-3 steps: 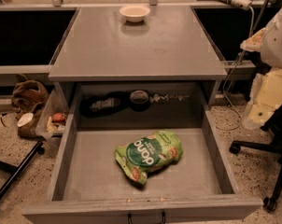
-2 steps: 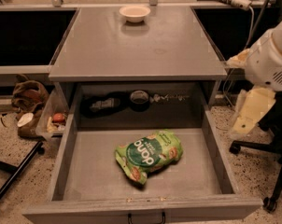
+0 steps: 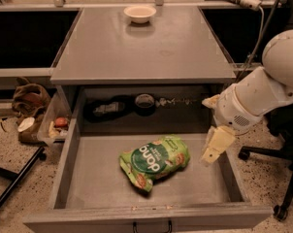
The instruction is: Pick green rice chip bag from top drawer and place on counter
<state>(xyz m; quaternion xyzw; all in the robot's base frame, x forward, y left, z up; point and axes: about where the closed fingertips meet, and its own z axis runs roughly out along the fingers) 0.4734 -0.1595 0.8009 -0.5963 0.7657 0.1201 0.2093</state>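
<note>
Tool (image 3: 215,148) hangs at the end of my white arm (image 3: 263,93), tilted down over the right side of the top drawer (image 3: 88,188), just inside its right wall; whether it is wide or narrow I cannot tell, and I cannot tell whether it touches that wall. It has hold of nothing that I can see. The green rice chip bag (image 3: 155,161) lies flat on the drawer's grey bottom, near the middle and a little toward the front, its round dark logo facing up, and it sits apart from my tool, to that tool's left and lower in the view. The drawer is pulled well out from under the desk (image 3: 141,52), with its small dark handle (image 3: 152,225) at the front edge. Between the bag and my tool there is only bare drawer floor. Farther back, in the shadow under the desk, sit a black roll (image 3: 145,102) and a dark flat object (image 3: 105,109) beside it. On the desk top, at the far end, stands a small pale bowl (image 3: 139,13). Left of the drawer a clear bin (image 3: 53,125) of clutter stands on the speckled floor, with a brown sack (image 3: 29,101) to its left. A dark chair base (image 3: 282,188) stands on the floor to the right, behind my arm.
</note>
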